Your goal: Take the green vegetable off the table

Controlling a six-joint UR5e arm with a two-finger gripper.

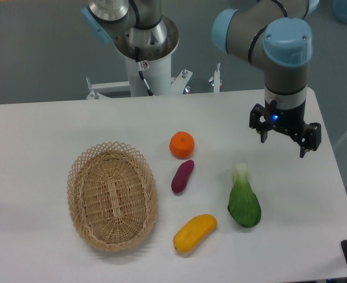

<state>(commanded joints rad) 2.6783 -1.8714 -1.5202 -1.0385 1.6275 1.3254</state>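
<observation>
A: Where does the green vegetable (244, 199) lie?

B: Lower right of the frame, flat on the white bench (37, 127); its pale stem end points up the picture, its dark leafy body down; nothing touches it.

A: And the tool (284, 143)?

B: Right of centre in the upper half, hanging from the arm (261, 35) above the bench; its two fingers stand spread apart with nothing between them, so it is released; it sits up and to the right of the vegetable, apart from it.

A: What else is on the bench?

B: A wicker basket (112, 196) at lower left; an orange (182, 145) near the centre; a purple eggplant-like piece (182, 176) just below the orange; a yellow oblong fruit (194, 233) at the bottom centre, left of the vegetable and near it.
</observation>
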